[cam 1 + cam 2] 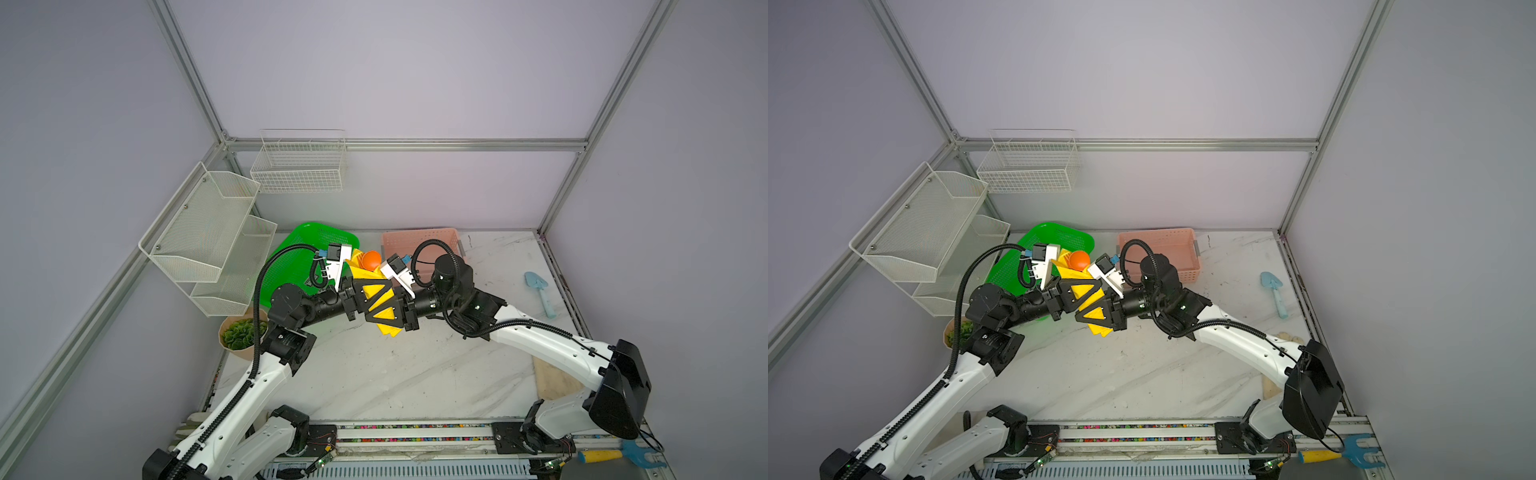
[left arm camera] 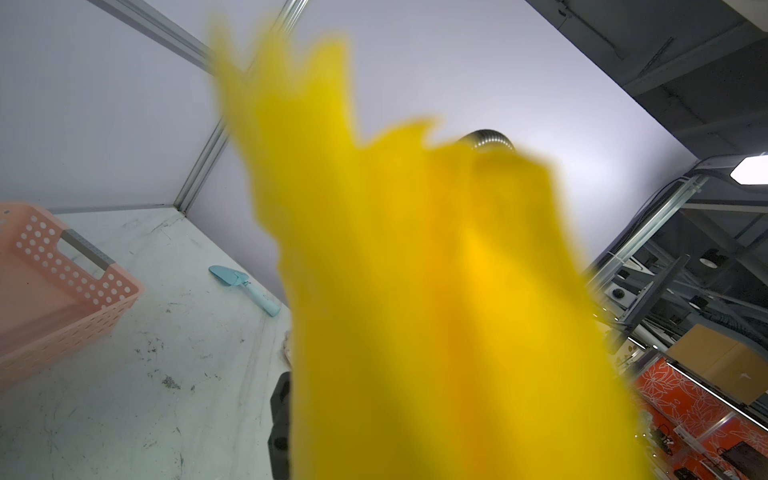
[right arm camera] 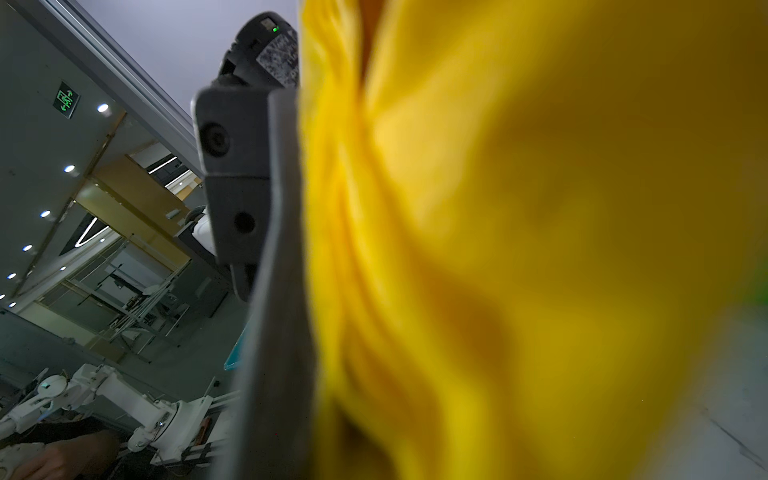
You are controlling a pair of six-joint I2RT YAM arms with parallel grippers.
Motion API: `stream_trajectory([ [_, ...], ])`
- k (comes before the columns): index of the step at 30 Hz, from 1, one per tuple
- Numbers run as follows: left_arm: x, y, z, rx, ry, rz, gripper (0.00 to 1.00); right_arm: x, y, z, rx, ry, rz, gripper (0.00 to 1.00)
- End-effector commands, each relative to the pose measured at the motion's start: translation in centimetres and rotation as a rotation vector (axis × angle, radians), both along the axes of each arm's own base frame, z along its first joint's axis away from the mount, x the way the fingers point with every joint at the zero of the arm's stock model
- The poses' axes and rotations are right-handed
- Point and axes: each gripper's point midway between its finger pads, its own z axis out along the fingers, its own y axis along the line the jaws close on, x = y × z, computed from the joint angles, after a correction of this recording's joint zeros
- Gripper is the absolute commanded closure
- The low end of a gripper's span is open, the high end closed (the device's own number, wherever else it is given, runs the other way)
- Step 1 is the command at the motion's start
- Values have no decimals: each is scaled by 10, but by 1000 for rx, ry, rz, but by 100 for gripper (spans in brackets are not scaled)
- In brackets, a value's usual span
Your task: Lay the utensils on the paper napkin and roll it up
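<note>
**Napkin (image 2: 415,291) pinched at the fingertips, spoon (image 1: 371,260) bowl showing**

Yellow paper fills most of both wrist views, blurred and right up against the lenses. We note the left gripper (image 1: 374,291) closed down tight, its black triangular fingers clamping the crumpled napkin. Yellow shows through the finger cut-outs in both top views.

We see the right gripper (image 1: 384,316) side by side with the left one at the fingers, meeting it from the opposite side on the same bundle. In the right wrist view one of its fingers (image 3: 274,353) lies flat along the paper. The other is hidden behind the yellow, so we cannot tell whether this gripper is clamped or merely resting against the napkin.

Spoon: the orange round bowl sticks out of the bundle's far end, just beyond both sets of fingertips; its handle is wrapped out of sight. The napkin's near end hangs out just below the right gripper's fingers. We cannot tell whether it touches the table (image 1: 374,382).

Surroundings:
- The green basket (image 1: 307,237) sits behind the left gripper.
- The pink basket (image 1: 419,241) sits behind the right gripper's wrist.
- The light-blue trowel (image 1: 540,291) lies on the table, well apart on the right arm's outer side.
</note>
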Motion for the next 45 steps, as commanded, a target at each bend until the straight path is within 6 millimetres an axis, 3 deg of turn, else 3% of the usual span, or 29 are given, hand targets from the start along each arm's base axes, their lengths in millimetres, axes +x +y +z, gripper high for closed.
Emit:
stream_trajectory([
  [1,-5,7,38,-46,-112,31,100,-13,-2,3,28,-19,48,100],
  [2,-5,7,38,-45,-112,32,100,-13,-3,2,27,-18,47,99],
  [4,-6,8,39,-39,-116,36,100,-13,-5,-1,21,-16,37,67],
  [6,-7,8,40,-35,-120,37,100,-15,-8,-3,22,-14,34,54],
  [9,-7,8,41,-33,-122,37,100,-18,-12,-7,15,-10,28,49],
  [15,-6,9,42,-36,-124,44,100,-19,-12,-17,2,9,34,63],
  [18,-6,8,43,-37,-125,44,100,-19,-12,-18,8,16,33,88],
  [20,-5,8,43,-37,-124,43,100,-19,-12,-17,12,16,35,100],
  [25,-3,8,44,-35,-127,46,100,-21,-15,-16,19,16,32,100],
  [26,-2,7,44,-34,-128,46,100,-21,-16,-16,21,16,30,96],
  [27,-2,7,45,-35,-131,47,100,-21,-16,-18,17,18,24,79],
  [29,-1,7,45,-35,-131,47,100,-20,-16,-23,10,24,15,61],
  [32,0,7,46,-37,-131,48,100,-20,-16,-28,0,31,15,56],
  [34,1,7,47,-40,-134,49,100,-20,-16,-29,3,35,15,62],
  [37,1,6,48,-40,-135,46,100,-20,-16,-28,7,35,14,96],
  [38,1,6,48,-40,-135,47,100,-21,-17,-28,8,34,16,100],
  [39,0,7,49,-41,-135,48,100,-24,-21,-18,29,17,17,100],
  [44,0,7,50,-39,-128,50,100,-27,-25,-11,47,8,15,100],
  [45,1,7,50,-36,-121,58,96,-27,-26,-8,55,2,11,100],
])
